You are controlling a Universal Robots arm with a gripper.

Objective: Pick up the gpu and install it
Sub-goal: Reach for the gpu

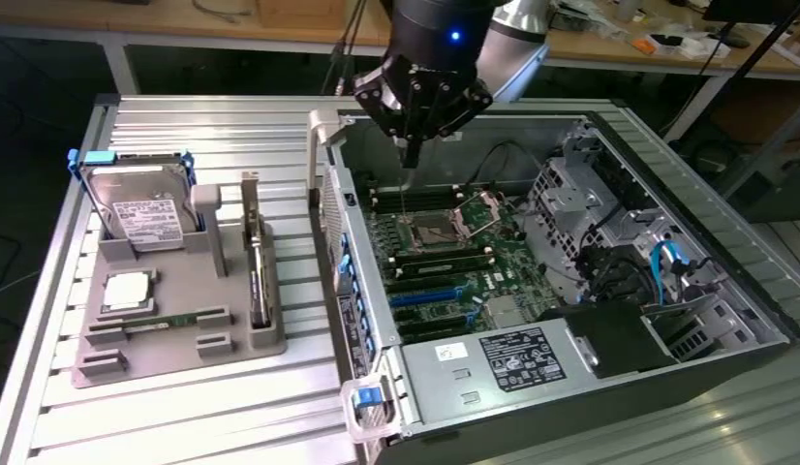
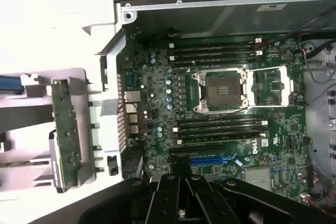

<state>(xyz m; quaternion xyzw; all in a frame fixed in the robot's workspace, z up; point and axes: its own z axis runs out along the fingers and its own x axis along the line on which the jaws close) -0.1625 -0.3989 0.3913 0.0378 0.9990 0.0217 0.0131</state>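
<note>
The end effector [image 1: 407, 160], pressed together and empty, is poised over the motherboard [image 1: 452, 262]. The gpu [image 1: 254, 262] stands unpicked in the grey holder [image 1: 180, 339] beside the computer case [image 1: 743, 363]. Pick-up is judged pending, for which the fingers must be spread.

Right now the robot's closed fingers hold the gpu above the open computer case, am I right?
Not quite. The closed fingers do hang above the open computer case, but they hold nothing: in the exterior view the gpu stands on edge in the grey holder beside the case.
</note>
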